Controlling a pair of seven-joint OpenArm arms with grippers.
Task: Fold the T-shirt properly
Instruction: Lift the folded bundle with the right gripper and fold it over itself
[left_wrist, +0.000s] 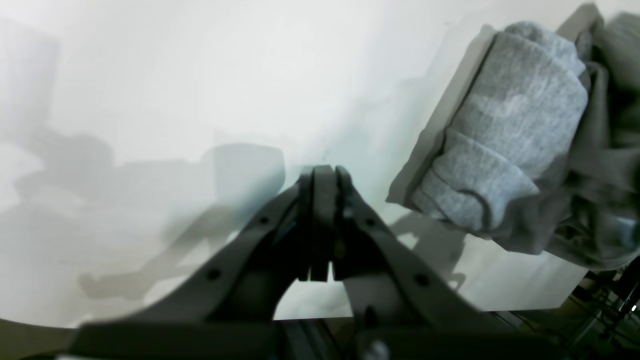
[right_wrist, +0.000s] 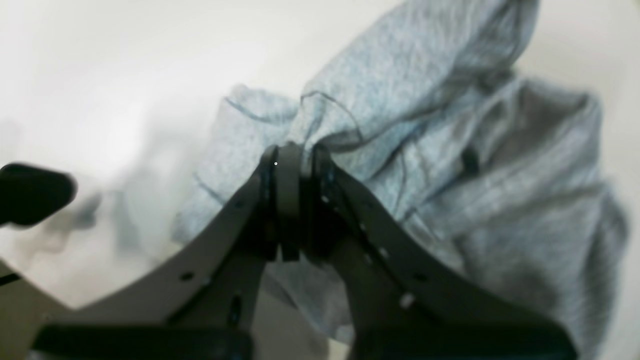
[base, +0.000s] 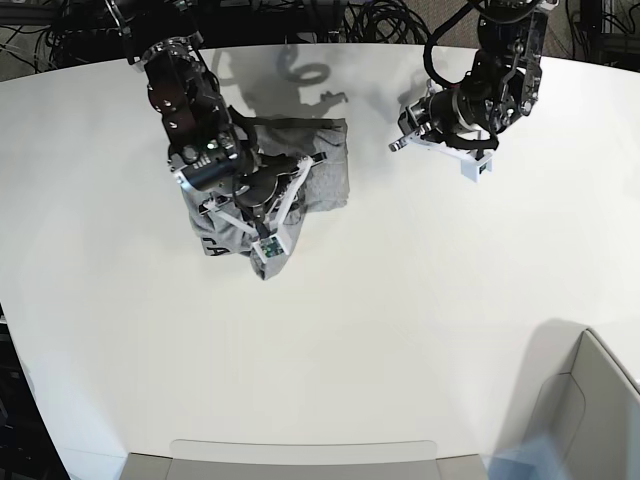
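The near half of the white surface (base: 330, 340) is bare, with only a pale bin-like edge showing at its near right corner. Further back, toward the far left part, lies the T-shirt (base: 318, 185) — a bunched grey heap, not spread flat, with a scrap of black lettering visible at its near-left fringe.

The right claw (right_wrist: 292, 152) is pressed together on a gathered ridge of the shirt's cloth; the right wrist view shows fabric puckering up to its tips, with a stitched hem line curling just beside them. Whether that pinch has a hem, a sleeve or a plain fold, I cannot tell — the picture is soft. The left claw (left_wrist: 324, 175) is pressed together on nothing, poised over bare surface near the far right edge and well apart from the shirt, which shows as a rolled lump off to one side in its own view.

My judgement: this is the opening stage, sorting the crumpled shirt out before any fold. No neat crease is visible yet, so the task is barely begun. The next move probably calls for drawing the pinched cloth outward to open the heap, and for the left claw to come across, spread, and take an opposite edge so the two can stretch the shirt flat.
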